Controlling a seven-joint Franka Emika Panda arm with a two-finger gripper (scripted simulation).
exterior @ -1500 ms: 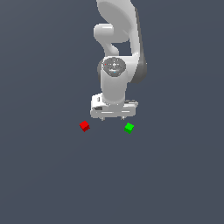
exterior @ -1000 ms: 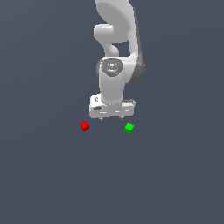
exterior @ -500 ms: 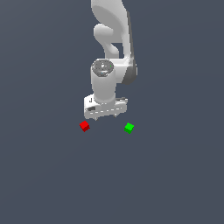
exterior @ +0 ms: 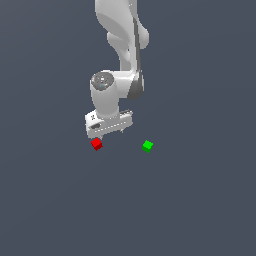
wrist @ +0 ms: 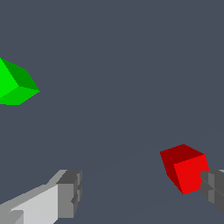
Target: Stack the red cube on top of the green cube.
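My claw (wrist: 140,192) has swung across from between the two cubes toward the red cube (wrist: 184,168), so I judge the approach nearly done and the grasp next. In the wrist view my fingers (wrist: 65,199) stand wide apart and hold nothing; the red cube sits just beside one fingertip, not centred, and I cannot tell whether they touch. Farther off, the green cube (exterior: 147,146) rests alone on the grey surface (exterior: 200,200), well apart from the red one.

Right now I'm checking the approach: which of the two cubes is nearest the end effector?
The red cube, just under the end effector; the green cube sits apart, toward the exterior view's right.
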